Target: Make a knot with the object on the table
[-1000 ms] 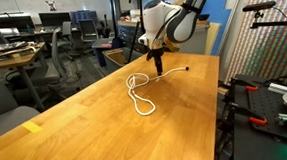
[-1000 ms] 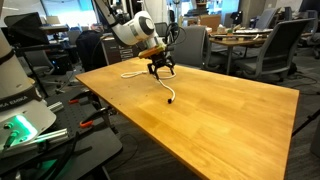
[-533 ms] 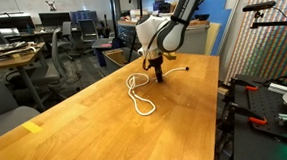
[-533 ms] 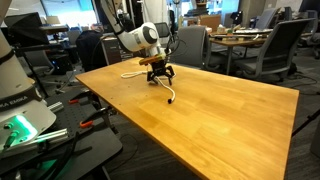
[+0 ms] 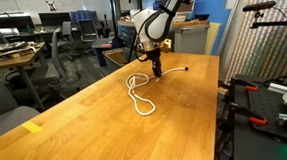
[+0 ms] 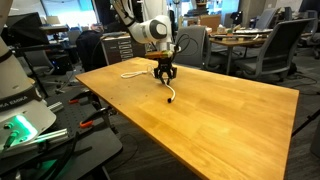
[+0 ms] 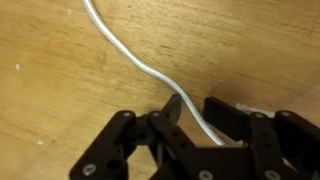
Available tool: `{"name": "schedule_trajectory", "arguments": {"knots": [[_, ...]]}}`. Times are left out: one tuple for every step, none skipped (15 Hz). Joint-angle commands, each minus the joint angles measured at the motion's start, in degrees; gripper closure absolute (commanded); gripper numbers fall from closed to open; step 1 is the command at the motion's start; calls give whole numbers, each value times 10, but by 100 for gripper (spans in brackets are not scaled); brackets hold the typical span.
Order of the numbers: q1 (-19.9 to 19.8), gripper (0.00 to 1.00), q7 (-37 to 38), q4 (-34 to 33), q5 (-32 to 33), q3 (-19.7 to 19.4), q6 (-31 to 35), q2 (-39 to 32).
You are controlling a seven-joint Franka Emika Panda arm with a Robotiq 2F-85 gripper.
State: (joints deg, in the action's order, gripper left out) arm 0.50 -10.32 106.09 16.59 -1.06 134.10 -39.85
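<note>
A thin white cord (image 5: pixel 142 105) is seen lying slack on the light-brown wooden surface (image 5: pixel 86 129). It is curled into one loose loop toward the far end, with a small dark tip stretched out beyond. In the wrist view it is caught snaking across the grain and passing between the fingers of the claw (image 7: pixel 193 108).

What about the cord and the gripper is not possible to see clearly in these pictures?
Whether the gripper pinches the cord: in the wrist view the fingers cover the contact, and in both exterior views it is too small.
Which strand lies on top in the loop: too thin in an exterior view.
The cord's ends in the wrist view: cut off at the top edge, hidden under the gripper below.
</note>
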Motion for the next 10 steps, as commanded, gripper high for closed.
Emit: {"name": "schedule_trajectory", "arguments": {"knots": [[-27, 73, -23, -35, -59, 26, -30, -20], [-30, 71, -25, -37, -68, 27, -32, -20], [-31, 71, -22, -39, -77, 28, -34, -19], [-33, 66, -22, -41, -84, 28, -36, -19], [-35, 66, -19, -40, -90, 27, -34, -16], [-34, 54, -13, -37, -94, 23, -28, -11], [-32, 55, -5, -28, -91, 16, -15, -1], [-35, 56, -5, -17, -88, 10, -5, 16], [-34, 54, 5, 1, -76, -3, 15, 42], [-38, 56, 6, 12, -73, -11, 32, 61]]}}
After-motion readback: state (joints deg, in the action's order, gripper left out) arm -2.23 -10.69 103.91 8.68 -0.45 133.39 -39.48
